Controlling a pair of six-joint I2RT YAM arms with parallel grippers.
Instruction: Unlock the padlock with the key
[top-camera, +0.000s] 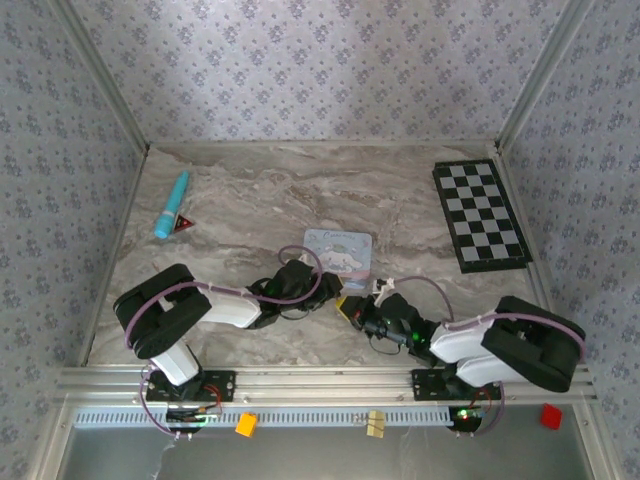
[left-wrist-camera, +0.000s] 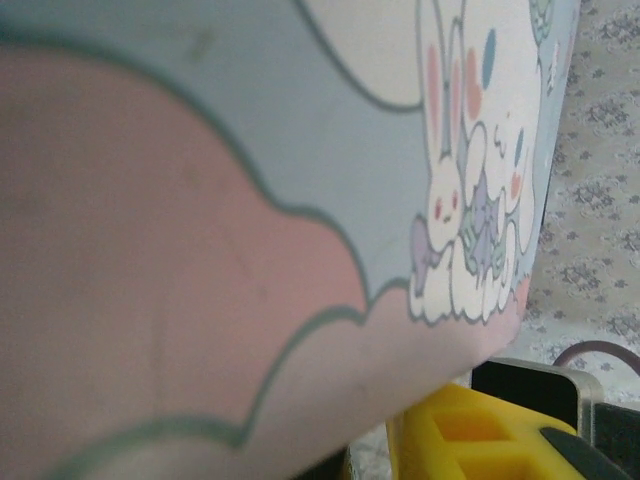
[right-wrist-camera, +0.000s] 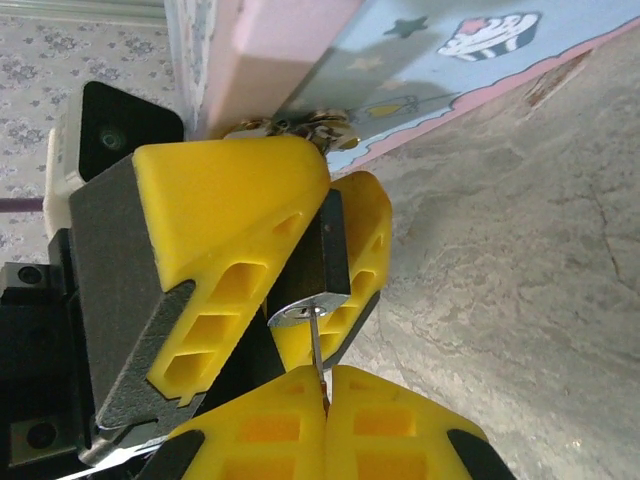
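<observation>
Two grippers are facing each other at the near middle of the marble table (top-camera: 260, 190), just in front of the pastel tin (top-camera: 340, 248). The left gripper (right-wrist-camera: 330, 225) is pinching the padlock (right-wrist-camera: 322, 255) between its yellow fingers (right-wrist-camera: 230, 220), with one finger pressing on each side of the small dark body. The padlock's shackle (right-wrist-camera: 300, 128) is pointing toward the tin's lower edge and sitting right by it; I cannot tell whether the two are touching. The right gripper (right-wrist-camera: 325, 390) is pressing its fingertips together on the key (right-wrist-camera: 316, 345). The key's thin metal shaft is running straight from those fingertips into the silvery keyhole end of the padlock. In the left wrist view, the tin's blue-and-pink face with its bunny drawing is looming very close. A checkerboard (top-camera: 480, 215) is lying at the table's far right and a teal pen (top-camera: 171, 205) at the far left, both well apart from the grippers.
</observation>
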